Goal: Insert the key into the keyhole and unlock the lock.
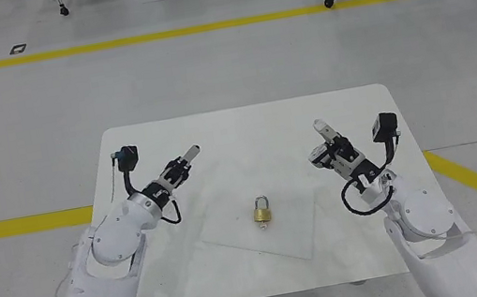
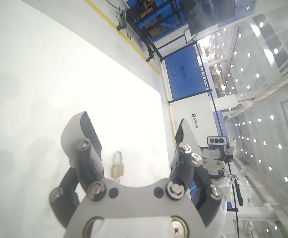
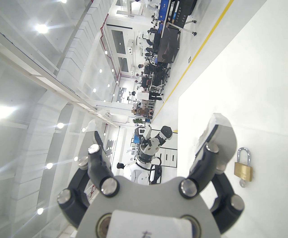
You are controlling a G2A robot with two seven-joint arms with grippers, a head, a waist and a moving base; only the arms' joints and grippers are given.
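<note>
Spread wide and holding nothing, the left arm's fingers [image 2: 76,133] and the right arm's fingers [image 3: 221,133] hang above the white tabletop [image 1: 217,133] — one set on each side of a brass padlock [image 1: 262,211]. The padlock lies flat near the middle on a thin clear sheet [image 1: 296,234], well apart from both — a small key [image 3: 242,183] shows at its base.
</note>
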